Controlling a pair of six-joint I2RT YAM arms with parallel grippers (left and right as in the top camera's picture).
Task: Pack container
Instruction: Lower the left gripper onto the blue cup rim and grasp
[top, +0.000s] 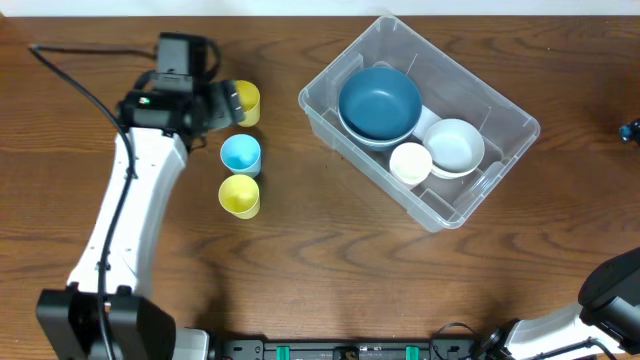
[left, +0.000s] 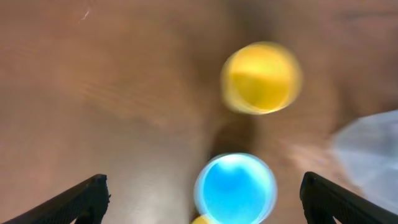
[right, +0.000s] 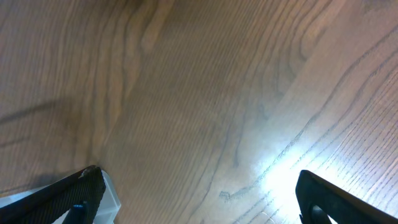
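The clear container (top: 480, 95) is pictured set slantwise on the desk (top: 330, 280), well apart from the left tool (left: 204, 178) and off to that tool's right. Inside it, a dark blue bowl (top: 380, 102) is nested in a paler bowl (top: 372, 141), of which only the rim is shown. A white bowl (top: 455, 147) and a small white cup (top: 410, 163) are packed just beside it, towards the container's other end.

Outside the container, three cups are lined up under and around the left tool. In the blurred left wrist view, the blue cup (top: 240, 154) is framed between that tool's fingers. The far yellow cup (top: 247, 102) is seen beyond the fingertips, and the near yellow cup (top: 239, 196) is barely caught at the bottom edge. The left tool's fingers are spread wide apart and nothing is gripped.

The right tool (right: 199, 172) is likewise shown with its fingers wide apart and nothing between them, and wood-grain desk and the corner of a pale, box-like object are seen beneath it.
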